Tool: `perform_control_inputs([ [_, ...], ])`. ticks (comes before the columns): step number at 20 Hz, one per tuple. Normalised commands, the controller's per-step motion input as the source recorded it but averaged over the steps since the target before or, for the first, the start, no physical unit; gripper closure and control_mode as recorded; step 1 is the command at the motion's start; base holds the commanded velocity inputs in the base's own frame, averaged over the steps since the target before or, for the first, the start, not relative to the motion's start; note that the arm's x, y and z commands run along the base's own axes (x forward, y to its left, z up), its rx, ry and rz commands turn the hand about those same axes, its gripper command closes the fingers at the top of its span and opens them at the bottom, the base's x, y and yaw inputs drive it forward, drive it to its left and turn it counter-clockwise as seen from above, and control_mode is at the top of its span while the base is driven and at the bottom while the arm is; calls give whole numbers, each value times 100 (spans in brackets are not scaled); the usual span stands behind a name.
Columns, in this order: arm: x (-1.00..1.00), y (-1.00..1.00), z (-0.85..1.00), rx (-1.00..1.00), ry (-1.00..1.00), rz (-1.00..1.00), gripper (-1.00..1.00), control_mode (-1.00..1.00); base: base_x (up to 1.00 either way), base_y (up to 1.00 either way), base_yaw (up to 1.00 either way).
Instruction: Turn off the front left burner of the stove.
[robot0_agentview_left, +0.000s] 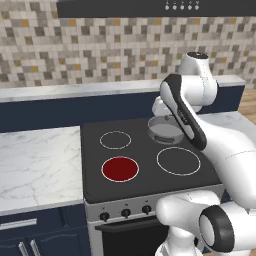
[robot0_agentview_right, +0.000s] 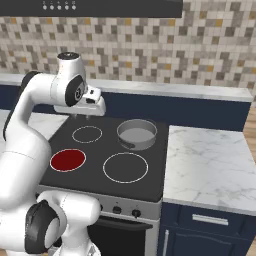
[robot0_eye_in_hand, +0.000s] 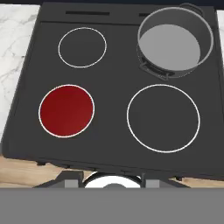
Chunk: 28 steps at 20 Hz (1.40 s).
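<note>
Stove (robot0_agentview_left: 145, 187) with flat black glass cooktop, set between two white marble surfaces (robot0_agentview_left: 37, 165), viewed from above and from both sides of the base. Front left burner (robot0_agentview_left: 120, 169), a mid-sized white-outlined circle, glows solid red; in the hand view it lies at about 8 o'clock of the cooktop (robot0_eye_in_hand: 66, 110). Behind it, at 11 o'clock in the hand view, sits a smaller white-outlined ring (robot0_eye_in_hand: 82, 47) with a plain black disc. The largest ring (robot0_eye_in_hand: 163, 118), also black, occupies the 4 o'clock position. A grey pot (robot0_eye_in_hand: 175, 41) stands on the rear right burner at 1 o'clock, empty and without a lid. A row of small black knobs (robot0_agentview_left: 125, 212) lines the silver front panel above the dark oven door; in the left base view three are visible, the rest hidden by the arm. Gripper (robot0_agentview_right: 86, 117) hangs from the wrist high above the front middle part of the cooktop, touching nothing; whether it is released or clenched cannot be told. A mosaic tile wall (robot0_agentview_left: 90, 50) rises behind the stove.
</note>
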Motion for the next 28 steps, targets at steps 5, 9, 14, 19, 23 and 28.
perform_control_inputs([
  [5, -16, 2, -11, -11, 0, 1, -100, -100, 0, 0, 0],
  [9, -60, 46, -23, -27, -7, 15, -100, -100, 0, 0, 0],
  [14, -61, 73, -17, -33, -5, 32, -100, -100, 0, 0, 0],
  [19, -45, 56, 0, -27, 0, 62, -100, -100, 0, 0, 0],
  [23, -36, 41, -2, -26, 0, 87, -100, -100, 0, 0, 0],
  [28, -45, 24, -20, -32, 0, 94, -100, -100, 0, 0, 0],
])
